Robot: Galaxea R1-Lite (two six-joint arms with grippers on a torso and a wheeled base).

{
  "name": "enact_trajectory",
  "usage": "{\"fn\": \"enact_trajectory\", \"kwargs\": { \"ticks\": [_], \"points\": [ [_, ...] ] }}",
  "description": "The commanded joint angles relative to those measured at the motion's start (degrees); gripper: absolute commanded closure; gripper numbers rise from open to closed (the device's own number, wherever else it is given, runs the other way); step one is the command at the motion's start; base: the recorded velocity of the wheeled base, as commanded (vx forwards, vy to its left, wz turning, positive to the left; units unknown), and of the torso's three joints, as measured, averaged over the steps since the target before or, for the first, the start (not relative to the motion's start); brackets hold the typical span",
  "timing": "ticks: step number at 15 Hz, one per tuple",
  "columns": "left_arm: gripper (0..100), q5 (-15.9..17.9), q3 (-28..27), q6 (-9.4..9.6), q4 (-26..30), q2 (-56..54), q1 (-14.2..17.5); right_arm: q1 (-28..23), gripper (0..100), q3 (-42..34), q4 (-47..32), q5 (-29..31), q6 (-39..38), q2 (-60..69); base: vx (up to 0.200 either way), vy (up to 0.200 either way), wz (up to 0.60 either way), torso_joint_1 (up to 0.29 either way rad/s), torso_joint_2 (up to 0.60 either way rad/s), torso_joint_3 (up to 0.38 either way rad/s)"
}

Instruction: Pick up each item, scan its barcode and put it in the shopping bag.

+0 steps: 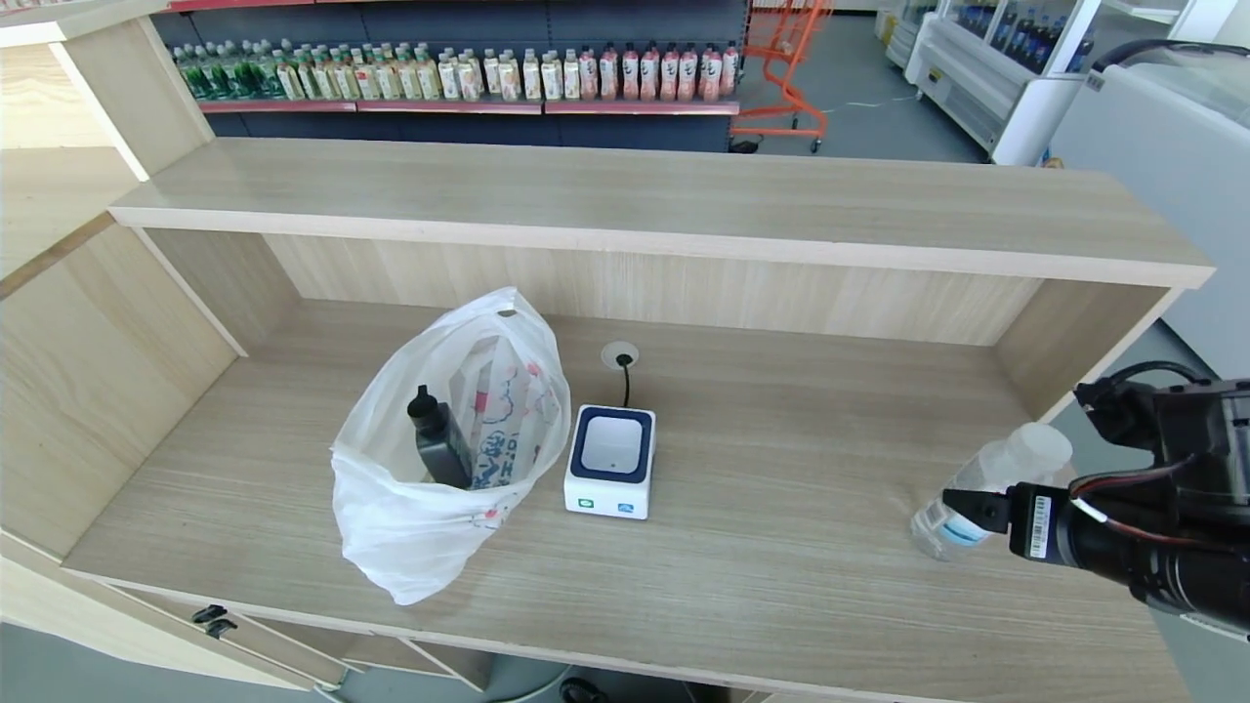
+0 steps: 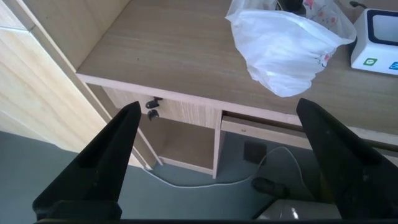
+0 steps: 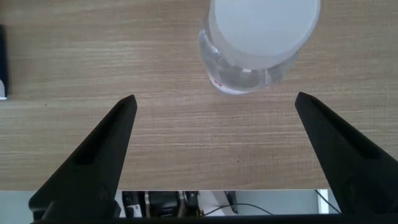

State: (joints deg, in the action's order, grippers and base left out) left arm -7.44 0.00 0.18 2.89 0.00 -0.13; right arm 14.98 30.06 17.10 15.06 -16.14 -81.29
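A clear water bottle (image 1: pixel 981 483) with a white cap stands upright at the right of the wooden counter (image 1: pixel 781 547); in the right wrist view the water bottle (image 3: pixel 261 43) sits just beyond my fingertips. My right gripper (image 3: pixel 216 102) is open, close beside the bottle and not touching it. The white shopping bag (image 1: pixel 430 508) stands at centre-left, holding a dark bottle (image 1: pixel 439 444) and a printed package (image 1: pixel 503 425). The white and blue scanner (image 1: pixel 610 459) sits right of the bag. My left gripper (image 2: pixel 219 107) is open, raised high before the counter's front edge, empty.
A raised back ledge (image 1: pixel 635 205) and side walls enclose the counter. The scanner's cable runs to a hole (image 1: pixel 620 354) behind it. Drawers with a key (image 2: pixel 152 109) lie under the front edge. Bare counter lies between the scanner and the water bottle.
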Motion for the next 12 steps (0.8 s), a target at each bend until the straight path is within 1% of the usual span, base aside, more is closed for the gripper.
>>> {"fn": "enact_trajectory", "kwargs": {
  "ticks": [1, 2, 5, 8, 12],
  "points": [
    [0, 0.0, 0.0, -0.01, 0.0, 0.1, 0.0, 0.0, 0, 0.1, 0.1, 1.4, 0.1, -3.9, 0.0, 0.0, 0.0, 0.0, 0.0, 0.0],
    [0, 0.0, 0.0, -0.01, 0.0, 0.1, 0.0, 0.0, 0, 0.2, 0.3, 2.7, 0.1, -5.4, 0.0, 0.0, 0.0, 0.0, 0.0, 0.0],
    [0, 0.0, 0.0, -0.01, 0.0, 0.1, 0.0, 0.1, 0, 0.3, 2.1, 3.2, 0.1, -7.0, 0.0, 0.0, 0.0, 0.0, 0.0, 0.0],
    [0, 0.0, 0.0, -0.01, 0.0, 0.1, 0.0, 0.0, 0, 0.1, 9.5, 3.0, 2.0, -11.1, 0.0, 0.0, 0.0, 0.0, 0.0, 0.0],
    [0, 0.0, 0.0, -0.01, 0.0, 0.1, 0.0, 0.3, 0, 0.2, 14.2, 2.7, 5.1, -13.9, 0.0, 0.0, 0.0, 0.0, 0.0, 0.0]
  ]
}}
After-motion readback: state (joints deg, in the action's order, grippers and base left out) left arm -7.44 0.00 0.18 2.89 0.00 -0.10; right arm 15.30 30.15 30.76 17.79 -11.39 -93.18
